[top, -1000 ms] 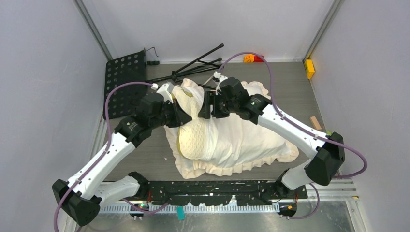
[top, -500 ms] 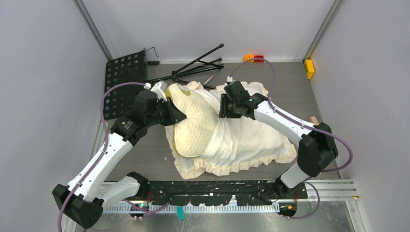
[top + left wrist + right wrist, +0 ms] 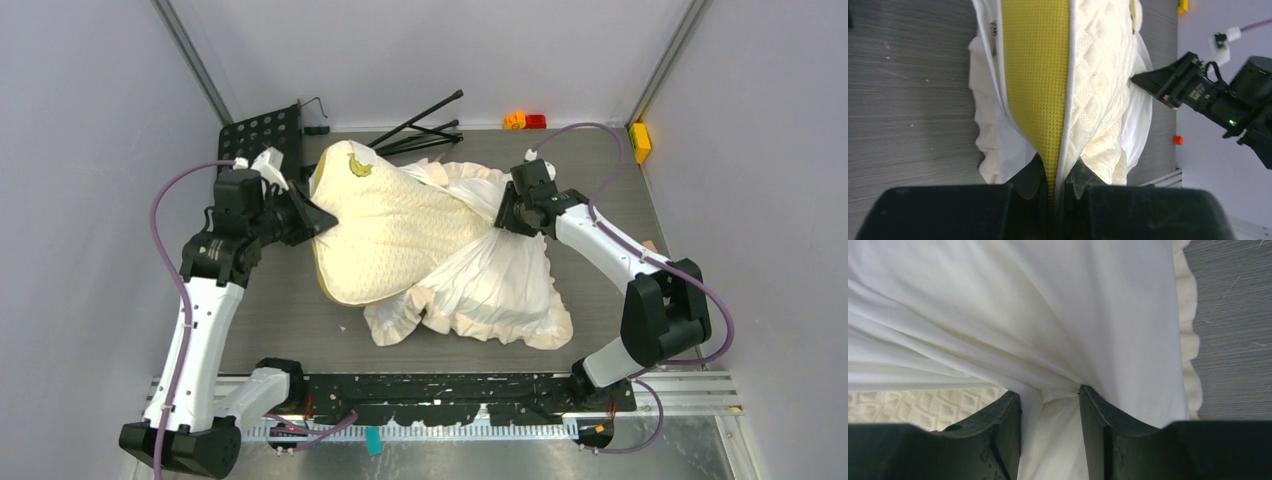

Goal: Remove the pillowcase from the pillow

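The pale yellow dotted pillow (image 3: 390, 235) lies across the table's middle, its left two thirds bare, with an olive tag (image 3: 359, 168) near its far corner. My left gripper (image 3: 308, 217) is shut on its yellow-green edge seam (image 3: 1040, 95) at the left. The off-white frilled pillowcase (image 3: 495, 285) covers only the pillow's right end and is bunched and stretched. My right gripper (image 3: 505, 215) is partly open around a gathered fold of the pillowcase (image 3: 1048, 330) at the far right. In the right wrist view the cloth fills the gap between the fingers (image 3: 1098, 412).
A black perforated plate (image 3: 255, 150) lies at the far left behind the left arm. A folded black stand (image 3: 420, 125) lies at the back. Small orange and red blocks (image 3: 523, 121), a yellow block (image 3: 640, 142) and a wooden block (image 3: 650, 243) lie at the right.
My left gripper has pulled the pillow to the left and back, and my right gripper has pulled the pillowcase to the right. Much more of the pillow is bare now.
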`<state>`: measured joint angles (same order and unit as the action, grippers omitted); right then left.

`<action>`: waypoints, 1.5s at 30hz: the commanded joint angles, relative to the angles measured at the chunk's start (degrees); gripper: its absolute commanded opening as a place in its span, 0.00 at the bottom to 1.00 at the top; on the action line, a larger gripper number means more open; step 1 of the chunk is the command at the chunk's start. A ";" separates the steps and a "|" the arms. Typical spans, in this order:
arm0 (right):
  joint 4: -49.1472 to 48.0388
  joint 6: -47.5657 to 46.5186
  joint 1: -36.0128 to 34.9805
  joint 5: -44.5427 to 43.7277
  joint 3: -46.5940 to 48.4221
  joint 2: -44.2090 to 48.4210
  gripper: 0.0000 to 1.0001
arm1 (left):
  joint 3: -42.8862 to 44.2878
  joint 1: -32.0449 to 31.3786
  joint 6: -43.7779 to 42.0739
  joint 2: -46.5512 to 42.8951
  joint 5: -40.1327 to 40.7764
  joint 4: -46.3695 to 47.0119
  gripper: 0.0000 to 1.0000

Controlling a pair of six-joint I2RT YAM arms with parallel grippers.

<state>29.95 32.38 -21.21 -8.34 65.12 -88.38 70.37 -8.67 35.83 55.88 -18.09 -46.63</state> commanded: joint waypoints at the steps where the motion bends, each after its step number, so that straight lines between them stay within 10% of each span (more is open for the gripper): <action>1: 0.92 -0.58 3.46 -8.81 -2.74 3.81 0.50 | 3.09 4.35 -4.09 -2.94 7.00 0.70 0.00; 9: 0.99 -4.25 3.46 11.45 -1.26 10.33 0.84 | -8.03 4.30 0.60 -2.06 -1.60 10.86 0.00; 26: 8.46 7.40 6.48 -5.94 -13.76 29.02 0.96 | -22.02 4.32 10.42 -3.30 13.44 14.18 0.00; 39: 8.59 11.33 11.04 5.16 -23.22 33.06 0.98 | -24.13 4.36 16.59 0.19 22.30 8.78 0.00; 45: 4.70 13.30 11.05 9.33 -25.91 31.00 0.74 | -26.46 4.33 18.96 -0.99 22.64 9.94 0.00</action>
<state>38.83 43.35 -10.35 -1.96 39.94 -56.34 45.25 -5.10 52.45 56.25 -0.03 -38.52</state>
